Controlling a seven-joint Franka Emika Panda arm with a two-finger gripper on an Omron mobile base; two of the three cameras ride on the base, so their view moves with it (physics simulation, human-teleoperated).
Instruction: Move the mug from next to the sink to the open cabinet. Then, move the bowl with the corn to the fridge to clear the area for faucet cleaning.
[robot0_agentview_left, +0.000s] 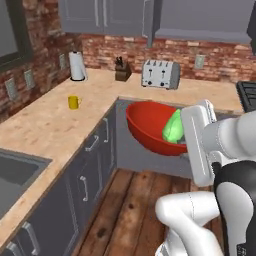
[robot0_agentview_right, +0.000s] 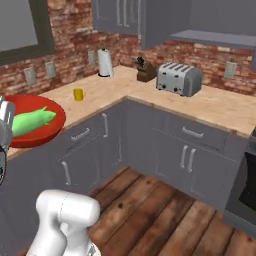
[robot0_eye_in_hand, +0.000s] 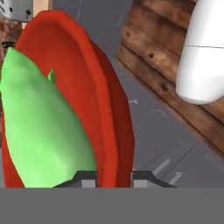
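Observation:
My gripper (robot0_eye_in_hand: 114, 178) is shut on the rim of the red bowl (robot0_agentview_left: 147, 127), its two fingertips on either side of the wall. I hold the bowl tilted in the air over the wooden floor, off the counter. The green corn (robot0_agentview_left: 174, 127) lies inside it, against my hand. The bowl (robot0_agentview_right: 45, 125) with the corn (robot0_agentview_right: 30, 121) shows at the left edge of the right base view. The yellow mug (robot0_agentview_left: 74, 102) stands upright on the counter, far from my hand. A corner of the sink (robot0_agentview_left: 12, 175) lies at lower left. The open cabinet (robot0_agentview_right: 215, 35) hangs above the toaster. Fridge and faucet are out of view.
A paper towel roll (robot0_agentview_left: 77, 66), a knife block (robot0_agentview_left: 122, 70) and a toaster (robot0_agentview_left: 160, 74) stand along the brick back wall. A stove (robot0_agentview_left: 247, 95) sits at the right. Grey base cabinets (robot0_agentview_right: 185, 155) form an inner corner around the wooden floor (robot0_agentview_left: 130, 210).

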